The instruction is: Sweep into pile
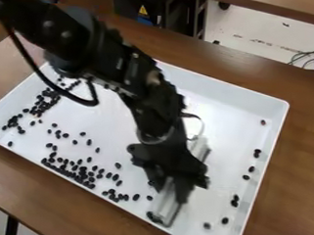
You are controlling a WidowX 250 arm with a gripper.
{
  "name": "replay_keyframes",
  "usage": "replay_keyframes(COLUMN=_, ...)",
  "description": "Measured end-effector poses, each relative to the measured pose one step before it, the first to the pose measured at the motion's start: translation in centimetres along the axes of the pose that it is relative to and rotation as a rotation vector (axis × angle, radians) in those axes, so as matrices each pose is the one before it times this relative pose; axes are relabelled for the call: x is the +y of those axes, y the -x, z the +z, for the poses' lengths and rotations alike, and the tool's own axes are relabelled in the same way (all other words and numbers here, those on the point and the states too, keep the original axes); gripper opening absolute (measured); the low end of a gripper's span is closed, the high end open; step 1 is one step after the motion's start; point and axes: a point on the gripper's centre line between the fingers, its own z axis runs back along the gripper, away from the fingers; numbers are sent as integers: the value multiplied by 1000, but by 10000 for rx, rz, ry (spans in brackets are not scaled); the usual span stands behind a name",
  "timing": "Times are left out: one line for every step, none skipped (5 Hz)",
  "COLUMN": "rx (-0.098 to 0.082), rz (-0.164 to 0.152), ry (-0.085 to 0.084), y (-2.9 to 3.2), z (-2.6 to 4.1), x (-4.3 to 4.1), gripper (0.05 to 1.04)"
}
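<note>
The arm (125, 71) is slanted down from the upper left over the white tray (113, 122); the scraper (161, 206) is apparently clamped in the gripper (173, 184). Beans (83, 174) are scattered to both sides.

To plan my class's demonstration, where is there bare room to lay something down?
Bare: the tray floor between the arm and the few dark beans along the right wall, plus table right of the tray. Crowded: its lower-left side, thick with beans.

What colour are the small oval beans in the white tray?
The beans are black, clearest in the camera view.
</note>
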Motion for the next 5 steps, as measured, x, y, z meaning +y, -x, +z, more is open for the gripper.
replay_keyframes(rx=-217, rz=114, ry=-168, y=-938, z=508, x=3178, gripper=354)
replay_keyframes(rx=-39, rz=-62, ry=-508, y=-822, z=82, x=3828, gripper=353)
replay_keyframes(rx=-176, rz=451, ry=-350, y=-357, z=437, x=4374, gripper=354)
replay_keyframes(rx=37, rz=-399, ry=-495, y=236, z=289, x=3197, gripper=353)
replay_keyframes(rx=118, rz=-143, ry=-263, y=1449, z=550, x=3358, gripper=354)
